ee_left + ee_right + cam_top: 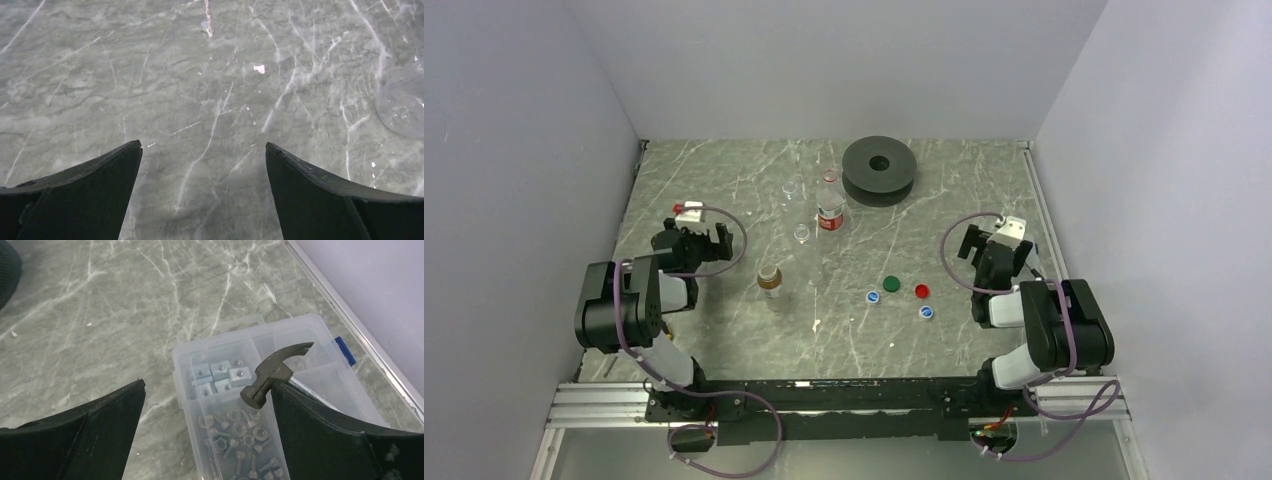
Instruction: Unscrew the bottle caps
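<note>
Left wrist view shows your left tool (pixel 202 145) with its jaws wide apart and nothing between them. Bare bench (pixel 210 75) lies below it, and a clear bottle (pixel 402 105) sits at the right edge. Your right tool (pixel 207 385) is likewise spread and empty, hanging over a parts box (pixel 225 370) with a hammer (pixel 272 372) lying across it.

Out in the middle of the bench the amber bottle (pixel 770 279) stands nearest you. The red-label bottle (pixel 830 216) stands farther back, with two plain clear ones near it. Four loose caps (pixel 890 284) lie to their right, so the necks are probably already bare.

Expect these bottles to be light, thin-walled, slick and easy to tip. Pinch mid-body and gently, since a hard squeeze would likely buckle the plastic.
</note>
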You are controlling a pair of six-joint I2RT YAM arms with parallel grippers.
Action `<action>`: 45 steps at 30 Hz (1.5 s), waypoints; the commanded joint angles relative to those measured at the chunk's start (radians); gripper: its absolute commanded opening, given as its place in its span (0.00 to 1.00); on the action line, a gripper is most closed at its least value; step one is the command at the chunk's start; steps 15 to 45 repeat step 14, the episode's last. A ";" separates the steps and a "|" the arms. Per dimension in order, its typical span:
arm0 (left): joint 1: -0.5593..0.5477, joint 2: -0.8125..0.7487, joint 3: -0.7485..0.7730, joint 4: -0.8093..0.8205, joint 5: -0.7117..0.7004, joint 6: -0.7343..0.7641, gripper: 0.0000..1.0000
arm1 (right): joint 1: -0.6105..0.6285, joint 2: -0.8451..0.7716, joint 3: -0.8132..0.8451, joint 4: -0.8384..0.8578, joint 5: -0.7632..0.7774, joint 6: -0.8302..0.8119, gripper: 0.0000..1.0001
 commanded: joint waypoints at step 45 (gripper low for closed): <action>-0.009 -0.009 0.008 -0.020 -0.034 -0.002 0.99 | -0.002 -0.016 0.007 0.107 -0.046 -0.023 1.00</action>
